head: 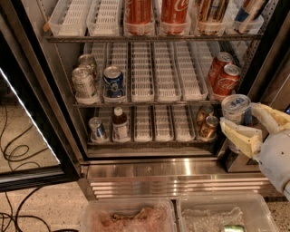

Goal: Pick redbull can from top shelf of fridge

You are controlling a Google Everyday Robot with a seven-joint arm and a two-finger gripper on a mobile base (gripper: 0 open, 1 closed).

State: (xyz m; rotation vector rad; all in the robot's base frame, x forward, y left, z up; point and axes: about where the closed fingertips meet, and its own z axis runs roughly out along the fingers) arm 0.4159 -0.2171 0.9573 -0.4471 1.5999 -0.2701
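My gripper (240,120) is at the lower right, in front of the fridge (181,174), level with its lowest rack. It is shut on the redbull can (235,106), a slim can with a silver lid and blue side, held upright between the cream fingers (242,138). The top shelf (149,38) is the wire rack at the top, with white lane trays, red Coca-Cola cans (174,13) and a blue and silver can (247,11) at its far right.
The middle rack holds silver cans (84,81), a dark-blue can (113,80) and two Coca-Cola cans (222,74). The lowest rack holds a small can (96,128), a bottle (119,124) and brown cans (206,122). The open glass door (31,104) is left. Plastic bins (131,217) sit below.
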